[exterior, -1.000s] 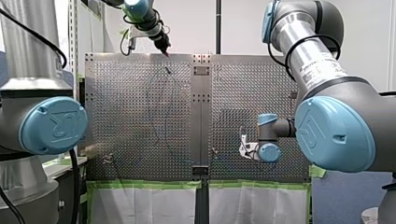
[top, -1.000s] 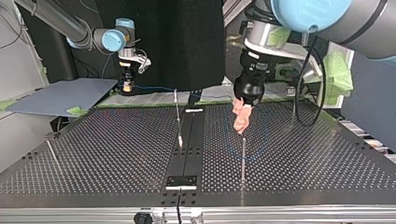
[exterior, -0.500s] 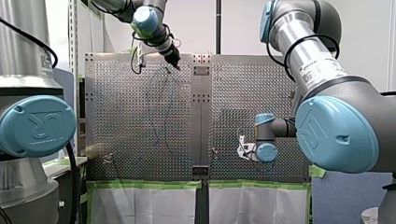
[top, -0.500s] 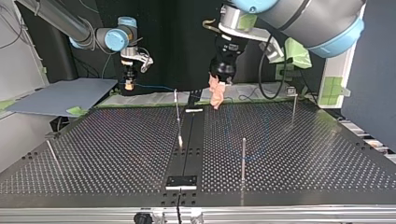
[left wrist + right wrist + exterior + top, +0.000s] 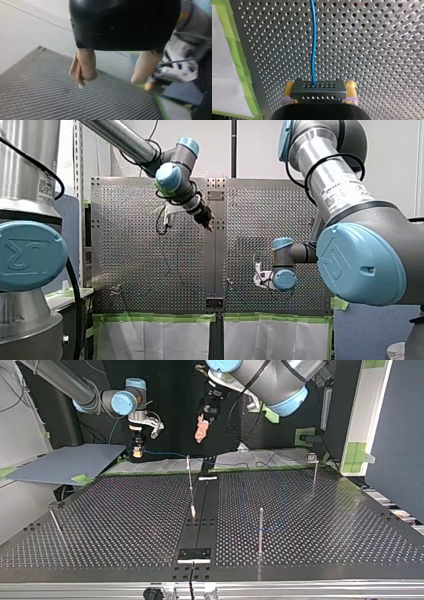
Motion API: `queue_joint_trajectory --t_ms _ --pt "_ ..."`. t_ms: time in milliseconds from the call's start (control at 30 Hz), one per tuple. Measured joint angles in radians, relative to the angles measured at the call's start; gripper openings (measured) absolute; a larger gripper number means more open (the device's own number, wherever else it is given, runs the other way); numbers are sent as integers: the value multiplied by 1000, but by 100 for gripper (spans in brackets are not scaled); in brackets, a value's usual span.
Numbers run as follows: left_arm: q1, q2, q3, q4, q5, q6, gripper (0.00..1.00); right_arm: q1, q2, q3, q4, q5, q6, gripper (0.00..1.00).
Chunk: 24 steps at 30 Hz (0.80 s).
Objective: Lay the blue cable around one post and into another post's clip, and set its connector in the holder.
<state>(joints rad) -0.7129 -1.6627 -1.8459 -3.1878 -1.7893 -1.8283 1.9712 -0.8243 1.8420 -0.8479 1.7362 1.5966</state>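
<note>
My bench (image 5: 325,525) is a flat metal sheet full of small holes, with green tape (image 5: 237,50) along one edge and thin metal posts (image 5: 260,527) standing up on it. A white wall (image 5: 390,160) stands beyond it. My left fingers (image 5: 201,432) hang above the bench, spread apart, holding nothing. My right fingers (image 5: 136,451) squeeze a black boxy connector (image 5: 318,91) near the tape. The thin blue cable (image 5: 313,45) runs from it over the holes.

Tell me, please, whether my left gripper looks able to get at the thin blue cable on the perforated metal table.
Probably yes: my left gripper hangs open and empty above the perforated metal table, and the thin blue cable lies bare on it; my right gripper holds its black connector.
</note>
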Motion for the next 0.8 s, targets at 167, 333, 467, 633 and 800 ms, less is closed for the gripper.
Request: queue_joint_trajectory --t_ms 167,333,467,633,800 --pt "1 -50 -50 50 -6 -31 100 2 0 0 -20 2 16 18" --pt "14 -95 -95 95 -44 -59 100 1 0 0 -24 13 22 18" --pt "31 -130 -130 130 -58 -63 100 -2 0 0 -24 13 24 18" --pt "39 -173 -173 173 -50 -67 100 3 0 0 -22 13 21 20" --pt "44 -223 -221 223 -47 -89 100 11 -1 0 -24 17 19 20"
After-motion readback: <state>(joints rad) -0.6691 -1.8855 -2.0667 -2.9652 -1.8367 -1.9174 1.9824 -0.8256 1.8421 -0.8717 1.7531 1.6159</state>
